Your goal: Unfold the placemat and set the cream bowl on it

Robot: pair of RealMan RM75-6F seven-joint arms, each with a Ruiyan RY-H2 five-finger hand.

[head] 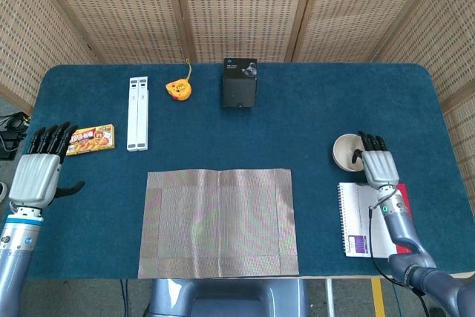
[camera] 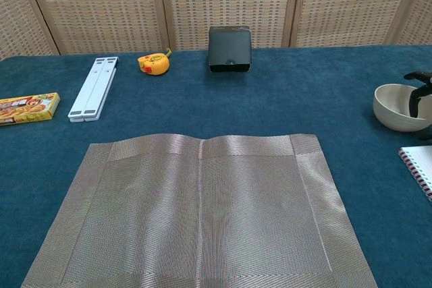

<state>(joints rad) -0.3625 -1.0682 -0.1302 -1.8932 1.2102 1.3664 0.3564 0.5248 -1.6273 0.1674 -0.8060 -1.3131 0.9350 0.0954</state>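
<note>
The grey woven placemat (head: 219,220) (camera: 199,214) lies unfolded and flat at the table's front middle, with a crease down its centre. The cream bowl (head: 346,151) (camera: 395,107) stands upright on the blue cloth to the right of it, off the mat. My right hand (head: 376,165) (camera: 418,92) is at the bowl's right side, fingers stretched over the rim and one dark fingertip dipping inside; no closed grip shows. My left hand (head: 41,172) hovers flat with fingers apart at the far left, holding nothing.
A spiral notebook (head: 364,220) (camera: 420,166) lies under my right wrist. Along the back stand a black box (head: 240,83), a yellow tape measure (head: 177,90) and a white folded stand (head: 137,113). A yellow food box (head: 90,139) lies next to my left hand.
</note>
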